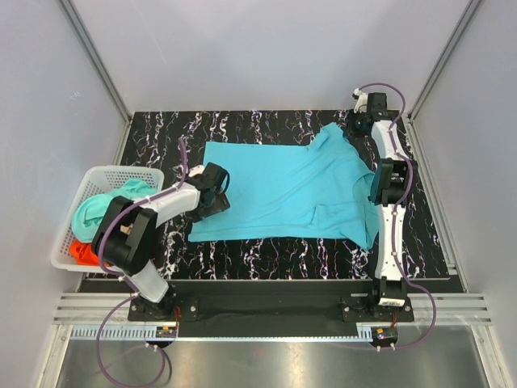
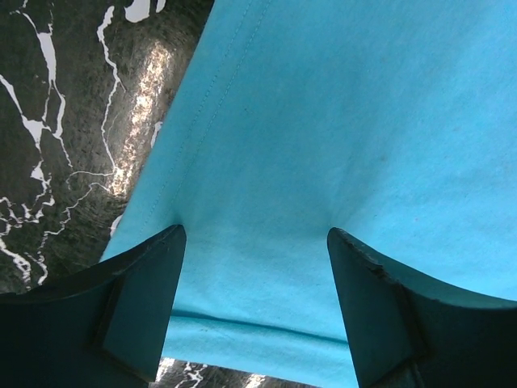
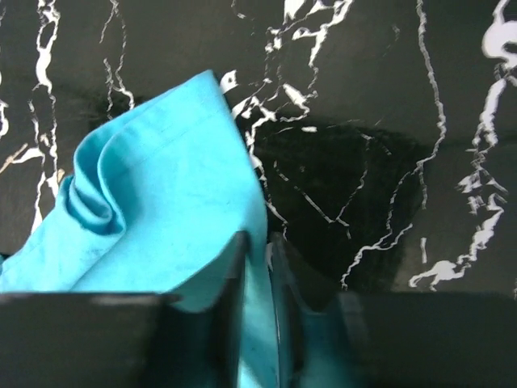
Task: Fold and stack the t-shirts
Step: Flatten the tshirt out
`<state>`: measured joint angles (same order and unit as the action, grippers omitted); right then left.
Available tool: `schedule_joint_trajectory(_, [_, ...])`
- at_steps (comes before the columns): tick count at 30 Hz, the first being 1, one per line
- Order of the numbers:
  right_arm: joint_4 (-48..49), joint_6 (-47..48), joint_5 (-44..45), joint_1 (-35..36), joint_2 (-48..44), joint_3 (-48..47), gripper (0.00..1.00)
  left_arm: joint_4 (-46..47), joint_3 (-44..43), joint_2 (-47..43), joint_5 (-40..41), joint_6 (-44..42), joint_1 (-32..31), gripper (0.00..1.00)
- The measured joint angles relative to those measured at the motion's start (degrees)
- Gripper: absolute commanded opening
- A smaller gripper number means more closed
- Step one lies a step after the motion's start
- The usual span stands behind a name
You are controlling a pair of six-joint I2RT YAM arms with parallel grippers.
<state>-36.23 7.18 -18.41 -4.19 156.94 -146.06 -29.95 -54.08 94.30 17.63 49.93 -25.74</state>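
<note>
A bright cyan t-shirt (image 1: 283,190) lies spread across the black marble table (image 1: 266,259). My left gripper (image 1: 218,198) is open at the shirt's left edge. In the left wrist view its gripper (image 2: 254,238) has both fingertips (image 2: 166,250) resting on the cyan cloth (image 2: 339,121) beside a hem fold. My right gripper (image 1: 349,129) is at the far right corner, shut on a bunched, raised part of the shirt (image 3: 153,202). In the right wrist view the cloth runs between the closed gripper (image 3: 258,242). A mint-teal shirt (image 1: 97,208) and an orange-red one (image 1: 81,252) lie in the basket. No tan shirt shows.
A white plastic lattice basket (image 1: 73,194) stands off the table's left edge, close to my left arm's elbow. Grey walls enclose the table on three sides. Bare marble shows along the near strip and to the right of the shirt (image 1: 428,226).
</note>
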Motion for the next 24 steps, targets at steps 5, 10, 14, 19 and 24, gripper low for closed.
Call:
schedule_joint_trajectory(5, [1.0,-1.4,2.0,0.0,-2.0,2.7,0.50,-2.7,-5.2,-0.2,1.0,-3.6,-0.8,0.77])
schedule_joint_trajectory(10, [-2.0,-4.7,6.3,0.0,-11.9,10.9,0.52,-3.6,-10.4,-4.4,2.6,-7.8,-1.4,0.80])
schedule_joint_trajectory(14, [-6.0,-8.9,9.3,0.0,-25.6,19.3,0.51,-3.4,-10.7,-11.1,1.3,-11.2,-1.4,0.80])
schedule_joint_trajectory(19, [-6.0,-12.6,9.5,-0.7,-49.8,45.5,0.50,0.2,-5.8,-18.4,-4.9,-15.1,-1.3,0.80])
schedule_joint_trajectory(24, [-6.8,-15.3,8.2,-2.8,-59.5,65.0,0.47,1.0,0.0,-22.9,-9.0,-16.7,-1.4,0.80])
